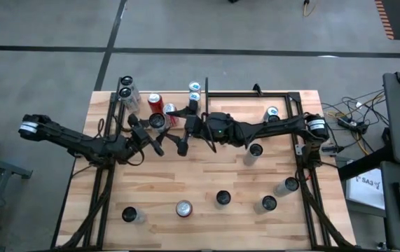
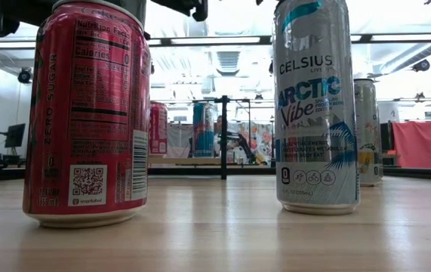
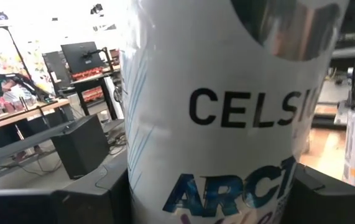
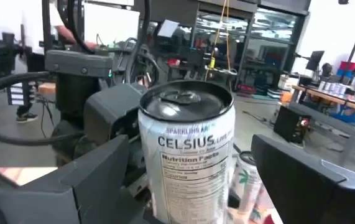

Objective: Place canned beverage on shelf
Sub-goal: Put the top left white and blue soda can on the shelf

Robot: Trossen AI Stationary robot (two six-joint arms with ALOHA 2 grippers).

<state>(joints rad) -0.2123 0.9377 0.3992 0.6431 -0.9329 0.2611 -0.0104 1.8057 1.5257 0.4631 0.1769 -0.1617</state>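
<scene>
A white Celsius can (image 1: pixel 157 121) (image 4: pixel 186 155) stands upright in the air over the table's far left part, and my left gripper (image 1: pixel 152 131) (image 3: pixel 211 202) is shut on it. My right gripper (image 1: pixel 183 134) (image 4: pixel 189 186) faces the can from the table's right side. It is open, one finger on each side of the can and clear of it. The shelf (image 1: pixel 140 106) is the pale panel at the far left, where several cans stand on their bases, two of them red (image 1: pixel 155 100) (image 1: pixel 170 110). My left gripper pinches the can's side wall (image 3: pixel 143 186) between its two fingers, low on the body. The fingers (image 3: pixel 96 196) reach in level from the table's left. The can sits upright with its black top (image 4: pixel 186 99) up; its base is out of view.
Several loose cans stand on the table's near half, among them a red one (image 2: pixel 87 113) (image 1: pixel 183 208) and a white Celsius one (image 2: pixel 313 106) (image 1: pixel 223 198). More stand at the right (image 1: pixel 256 149) (image 1: pixel 288 185). A bare black frame (image 1: pixel 256 92) stands at the far right.
</scene>
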